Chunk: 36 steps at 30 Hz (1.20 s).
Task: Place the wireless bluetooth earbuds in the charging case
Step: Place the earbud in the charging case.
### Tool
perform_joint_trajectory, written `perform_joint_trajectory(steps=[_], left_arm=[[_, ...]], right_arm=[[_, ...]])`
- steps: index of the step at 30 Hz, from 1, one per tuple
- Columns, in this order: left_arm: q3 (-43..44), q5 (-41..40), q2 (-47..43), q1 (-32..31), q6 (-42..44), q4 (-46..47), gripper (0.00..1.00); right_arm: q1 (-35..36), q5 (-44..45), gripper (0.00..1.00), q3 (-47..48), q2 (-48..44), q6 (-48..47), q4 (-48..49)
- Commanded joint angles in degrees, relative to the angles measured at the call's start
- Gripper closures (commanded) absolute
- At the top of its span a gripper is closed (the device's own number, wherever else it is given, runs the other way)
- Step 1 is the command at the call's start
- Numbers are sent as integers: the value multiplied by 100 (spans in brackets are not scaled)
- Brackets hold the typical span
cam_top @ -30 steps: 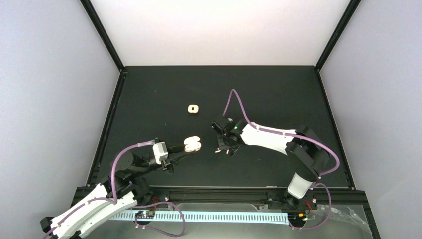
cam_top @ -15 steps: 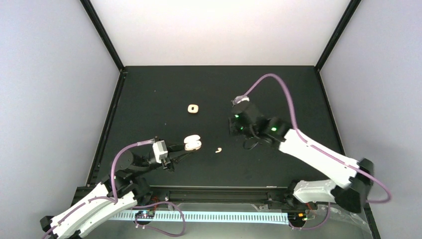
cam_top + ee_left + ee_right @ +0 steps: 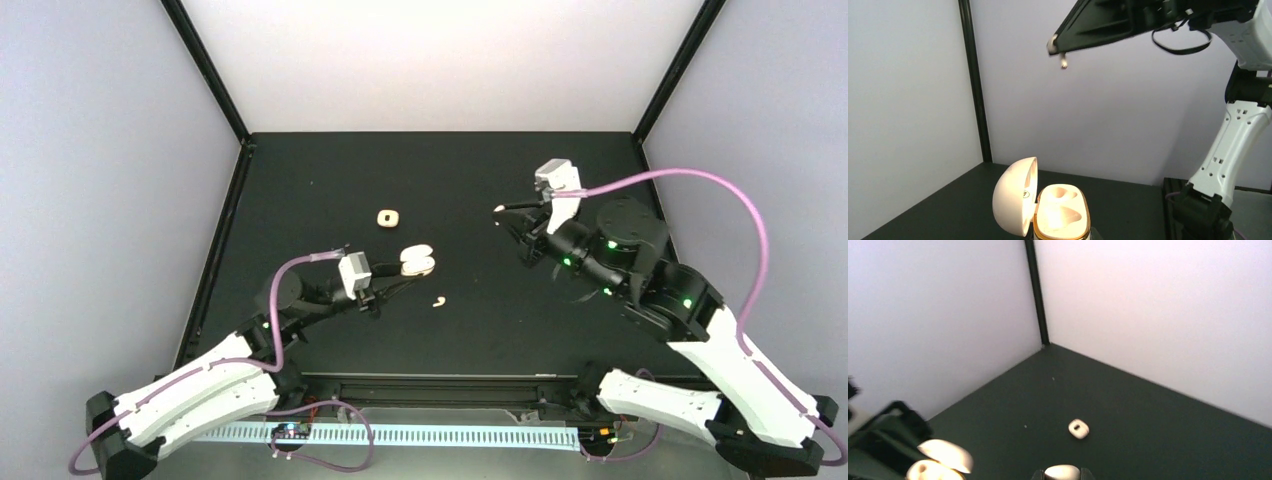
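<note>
My right pincer [image 3: 503, 211] is closed on one earbud [image 3: 497, 209] over the right half of the table [image 3: 300, 170]. My left pincer [image 3: 402, 272] is clamped on the charging case [image 3: 416, 262], lid open, well apart from the right pincer. A second earbud [image 3: 437, 300] lies loose on the table just beside the case, and a small cream square piece with a hole in its middle sits farther back. From the left wrist, the charging case [image 3: 1062, 212] stands upright with its lid [image 3: 1015, 202] swung aside and both wells seemingly empty. The right pincer [image 3: 1054, 45] hangs high above it, the earbud [image 3: 1063, 62] dangling at its tip. From the right wrist, the earbud [image 3: 1062, 472] sits pinched between my fingertips, with the open case [image 3: 940, 462] blurred at lower left. I judge this to be the carry. Next I must bring the earbud over a well, turn its stem to match, and lower it gently.
</note>
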Motion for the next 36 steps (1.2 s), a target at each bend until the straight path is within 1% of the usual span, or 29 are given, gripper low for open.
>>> perform_joint_trajectory(steps=[1, 4, 8, 12, 16, 19, 21, 27, 30, 36], left_arm=[[536, 275, 704, -10, 92, 1053, 99], [741, 465, 1206, -10, 126, 1419, 98], [979, 804, 1767, -16, 92, 1881, 98], [1047, 1103, 2039, -26, -55, 2250, 98], [1003, 1191, 2065, -28, -68, 2418, 98], [1002, 1214, 2003, -28, -34, 2312, 98], [975, 1213, 1930, -28, -26, 2209, 98], [628, 1182, 1534, -28, 61, 2176, 98], [467, 1169, 1369, -29, 156, 2202, 98], [466, 1173, 1229, -28, 257, 1971, 98]], right_arm=[[79, -670, 99, 442, -97, -946, -118], [163, -896, 99, 686, -44, -1170, -264], [631, -652, 99, 848, 85, -1422, -351], [950, -556, 99, 977, 212, -1440, -333], [1441, -292, 99, 1016, 313, -1582, -203], [2017, 283, 99, 1012, 453, -1771, -97], [2248, 596, 99, 997, 520, -1881, 26], [2664, 1157, 99, 1038, 835, -2042, 155], [2847, 1251, 99, 928, 901, -2048, 360], [2987, 1252, 99, 734, 926, -2044, 697]])
